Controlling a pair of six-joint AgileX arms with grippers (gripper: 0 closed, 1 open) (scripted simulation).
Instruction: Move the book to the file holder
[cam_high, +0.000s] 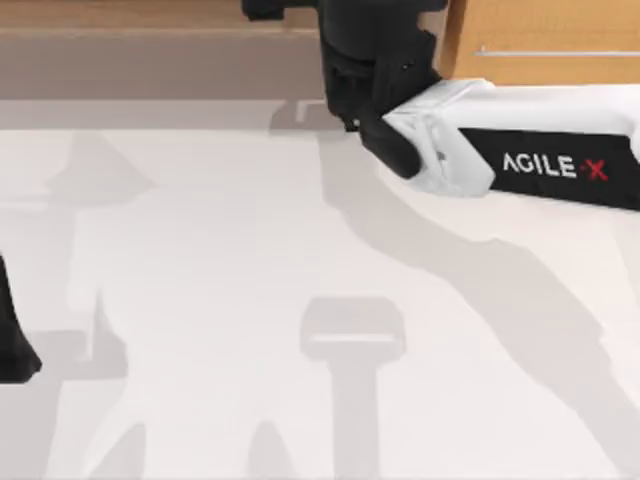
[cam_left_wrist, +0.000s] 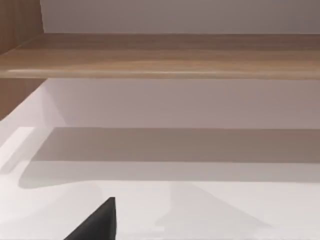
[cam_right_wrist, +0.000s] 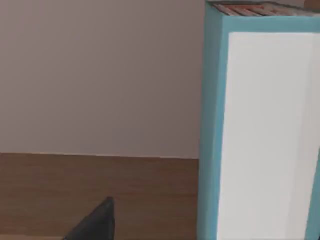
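Our left arm (cam_high: 15, 340) sat parked at the bench's (cam_high: 230, 300) left edge. Our right gripper (cam_high: 345, 75) reached over the far edge; we could not tell its grip. The book (cam_right_wrist: 260, 135) stood upright just before it.

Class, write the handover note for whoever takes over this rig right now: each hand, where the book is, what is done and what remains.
Right arm: stretched across the table's far edge, from the right toward the middle, its hand by the wooden back panel.
Book: upright close before the right wrist camera, light blue cover, white panel. Whether it is gripped cannot be told.
Left arm: parked at the table's left edge.
Done: book raised upright.
Left: confirm it sits in the file holder, then withdraw.
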